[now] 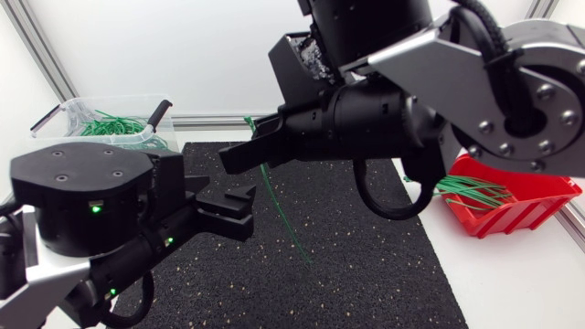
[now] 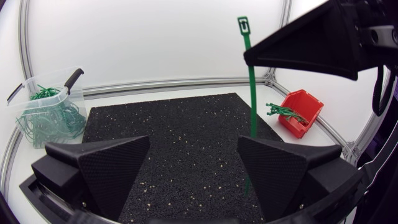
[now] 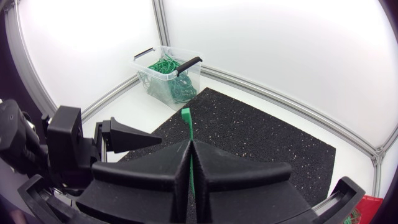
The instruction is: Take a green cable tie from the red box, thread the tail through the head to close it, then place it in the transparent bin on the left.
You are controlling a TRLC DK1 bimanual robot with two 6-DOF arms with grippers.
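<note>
The right tool was held above the black mat, and its two fingers were pressed together on a green cable tie - the strap was pinched between them from both sides. The tie stood almost upright and straight. Its square head pointed up above the fingers, and the long tail hung down towards the mat. In the head view the tail looked like a thin green line slanting down under the right tool.

The left tool was high over the near part of the mat, and its fingers stood wide apart with nothing between them. The hanging tail was just ahead of this tool, close to one of its fingers; if it touched that finger, I could not tell.

The transparent bin stood on the white worktop beside the far left corner of the mat - inside it lay a heap of green ties, and a black handle rested on its rim. The red box stood on the worktop at the right side of the mat, well apart from the bin, with a bundle of loose green ties in it.
</note>
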